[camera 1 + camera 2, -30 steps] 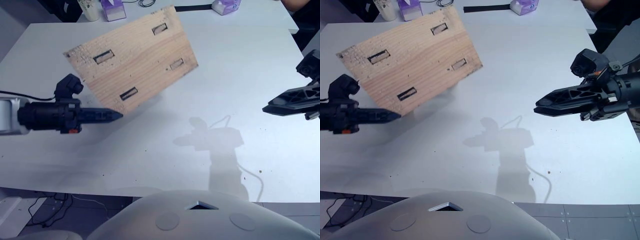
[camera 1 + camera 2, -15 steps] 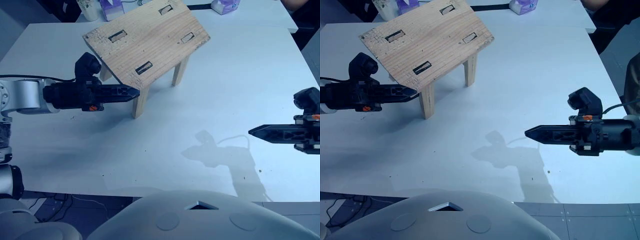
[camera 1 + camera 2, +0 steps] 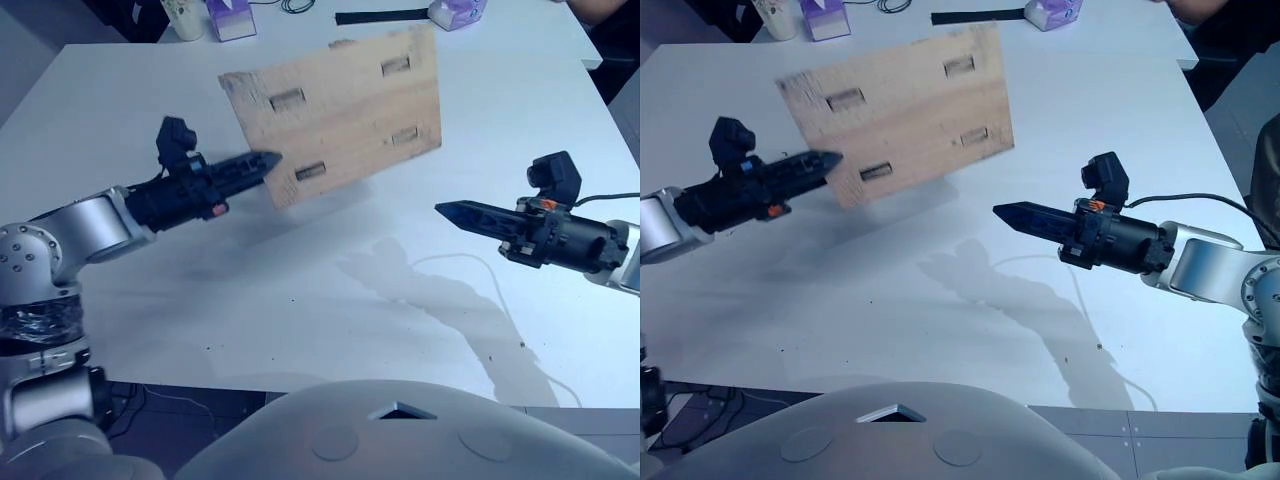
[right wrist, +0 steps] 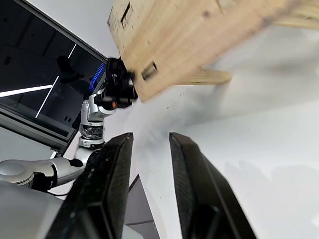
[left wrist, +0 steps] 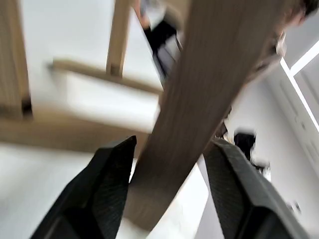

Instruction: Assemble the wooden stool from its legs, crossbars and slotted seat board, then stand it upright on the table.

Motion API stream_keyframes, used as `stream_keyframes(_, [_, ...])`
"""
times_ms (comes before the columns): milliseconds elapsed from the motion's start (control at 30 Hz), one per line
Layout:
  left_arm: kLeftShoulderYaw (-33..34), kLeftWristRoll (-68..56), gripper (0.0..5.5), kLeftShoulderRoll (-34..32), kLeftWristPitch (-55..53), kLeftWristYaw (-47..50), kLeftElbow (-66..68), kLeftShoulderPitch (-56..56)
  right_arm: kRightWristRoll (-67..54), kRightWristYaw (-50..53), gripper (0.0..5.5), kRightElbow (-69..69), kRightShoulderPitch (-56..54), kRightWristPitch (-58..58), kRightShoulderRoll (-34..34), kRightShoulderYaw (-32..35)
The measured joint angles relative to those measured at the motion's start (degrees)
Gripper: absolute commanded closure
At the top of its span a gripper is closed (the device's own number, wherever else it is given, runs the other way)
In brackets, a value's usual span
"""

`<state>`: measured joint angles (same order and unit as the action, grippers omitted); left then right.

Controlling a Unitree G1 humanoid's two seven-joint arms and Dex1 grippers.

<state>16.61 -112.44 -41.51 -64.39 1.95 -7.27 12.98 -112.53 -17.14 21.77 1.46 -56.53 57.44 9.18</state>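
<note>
The stool (image 3: 340,115) is held tilted, clamped at its seat edge by the left end effector (image 3: 266,161). The right end effector (image 3: 447,209), slightly parted and empty, lies toward the right edge of the desk (image 3: 300,300).

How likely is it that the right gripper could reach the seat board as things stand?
Probably yes. The right gripper, open, points toward the tilted seat board over the table with nothing between. The left gripper clamps the opposite corner, leaving the near edge free.

Rounded silver-grey arm shells (image 3: 85,225) sit behind each wrist. The left gripper (image 3: 262,163) and right gripper (image 3: 445,209) are matt black tapering wedges. Each has an orange mark (image 3: 216,209) and a boxy black camera (image 3: 556,172) at the wrist. A thin dark cable (image 3: 1200,198) trails behind the right wrist.
</note>
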Motion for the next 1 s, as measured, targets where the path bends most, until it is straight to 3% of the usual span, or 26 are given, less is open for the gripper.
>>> stream_keyframes(67, [1.9,-0.1,2.12,3.5,0.7,3.2,-0.3,1.1,0.0,1.0,4.14,0.4,0.3,-0.1,-1.3,0.2])
stream_keyframes(167, [3.4,-0.3,1.60,3.2,-0.1,3.5,-0.9,1.2,0.0,2.5,4.14,1.7,2.3,-0.1,-3.0,0.6])
stream_keyframes(333, [4.1,2.5,1.26,-6.3,-6.7,-3.5,-8.1,-12.5,0.0,3.4,4.14,3.2,5.8,-0.2,-1.0,3.0])
stream_keyframes(400, [5.0,10.3,1.26,-7.7,-6.3,-8.8,-12.9,-16.7,1.9,3.8,4.14,4.6,5.8,-0.4,1.6,5.0])
stream_keyframes(500, [4.6,26.5,1.23,-9.1,0.8,-18.0,-19.9,-21.8,17.7,-1.5,3.85,4.5,5.4,3.0,2.9,6.0])
stream_keyframes(700, [-8.6,58.8,0.34,-10.9,23.0,-27.5,-20.5,-23.5,50.1,-7.9,2.79,-8.9,-1.2,18.0,2.7,-5.4])
stream_keyframes(833, [-19.6,78.5,0.34,-10.6,39.1,-31.3,-12.4,-21.2,71.1,-6.6,2.79,-26.6,-12.8,32.5,-5.4,-15.5])
stream_keyframes(1000, [-29.6,92.7,0.34,-8.1,52.9,-37.5,-1.5,-16.9,89.8,-3.9,2.79,-50.9,-24.6,50.0,-17.7,-24.8])
